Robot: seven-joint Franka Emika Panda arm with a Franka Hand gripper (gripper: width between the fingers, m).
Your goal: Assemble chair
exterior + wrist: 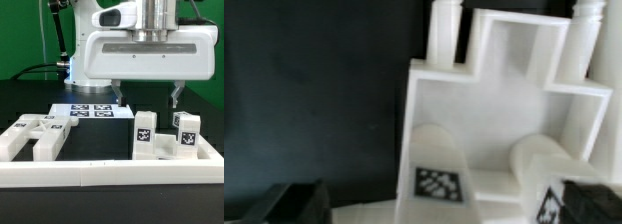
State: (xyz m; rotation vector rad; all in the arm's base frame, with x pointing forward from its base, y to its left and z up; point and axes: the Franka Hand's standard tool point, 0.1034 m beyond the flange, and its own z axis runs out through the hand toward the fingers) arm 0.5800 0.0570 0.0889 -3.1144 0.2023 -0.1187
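Two upright white chair pieces with black-and-white tags stand side by side at the exterior view's right, one (145, 135) left of the other (186, 131). Flat white chair panels (35, 136) lie at the exterior view's left. My gripper (148, 97) hangs open just above and behind the two tagged pieces and holds nothing. In the wrist view a stepped white panel with a raised rim (491, 95) fills the middle. The left tagged piece sits between my dark fingertips (287, 205), which stand wide apart.
A long low white border rail (110, 176) runs along the front. The marker board (85, 110) lies flat behind the parts. The table is black, with a green backdrop and the arm's base at the back.
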